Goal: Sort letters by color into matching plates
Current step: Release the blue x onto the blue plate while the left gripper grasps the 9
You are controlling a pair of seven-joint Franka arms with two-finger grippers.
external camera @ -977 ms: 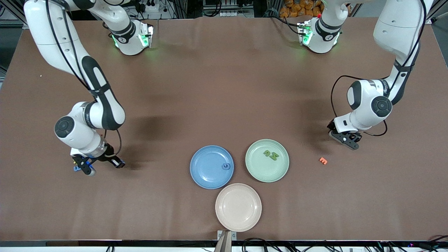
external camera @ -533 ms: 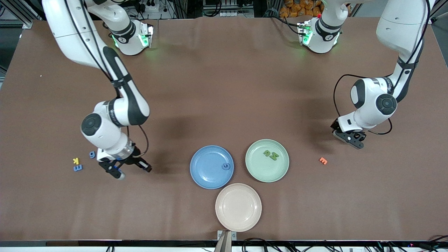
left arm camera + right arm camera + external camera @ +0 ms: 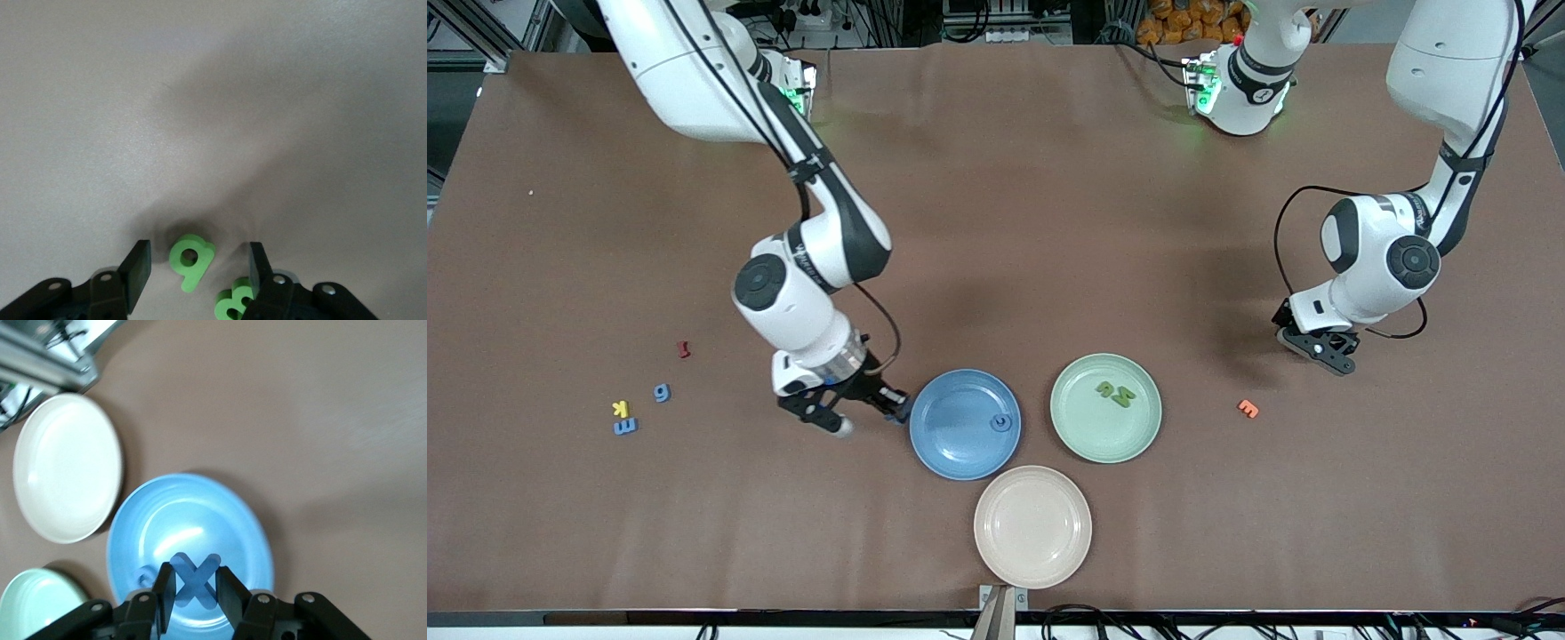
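Note:
My right gripper (image 3: 863, 416) hangs at the rim of the blue plate (image 3: 951, 440), shut on a blue X (image 3: 195, 580), which the right wrist view shows over the plate (image 3: 200, 513). One small blue letter (image 3: 1002, 423) lies in that plate. The mint green plate (image 3: 1094, 436) holds two green letters (image 3: 1116, 393). My left gripper (image 3: 1320, 351) is low over the table toward the left arm's end, open, its jaws astride a green 9 (image 3: 190, 260) with gaps on both sides. A green 8 (image 3: 233, 300) lies beside one finger. A blue 9 (image 3: 662, 392) and a blue E (image 3: 625, 427) lie toward the right arm's end.
The cream plate (image 3: 1032, 526) sits nearest the front camera, touching neither coloured plate. A yellow K (image 3: 620, 408) and a red piece (image 3: 685, 349) lie by the loose blue letters. An orange E (image 3: 1248, 408) lies between the green plate and my left gripper.
My right arm has swung from the right arm's end of the table to the blue plate with the blue X, uncovering the loose letters there. The left gripper's jaws have narrowed.

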